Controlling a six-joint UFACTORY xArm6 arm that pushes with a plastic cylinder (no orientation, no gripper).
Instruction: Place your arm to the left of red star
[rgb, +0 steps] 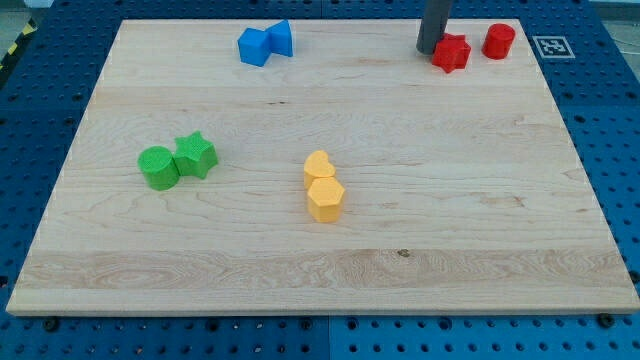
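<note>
The red star (452, 53) lies near the view's top right on the wooden board (320, 250). My tip (429, 51) comes down from the view's top edge and stands right at the star's left side, touching or nearly touching it. A red cylinder (499, 41) stands just to the right of the star, a little apart from it.
Two blue blocks (264, 44) sit together at the view's top, left of centre. A green cylinder (159, 167) and a green star (196, 155) touch at the left. A yellow heart (319, 166) and a yellow hexagon (325, 199) touch near the middle.
</note>
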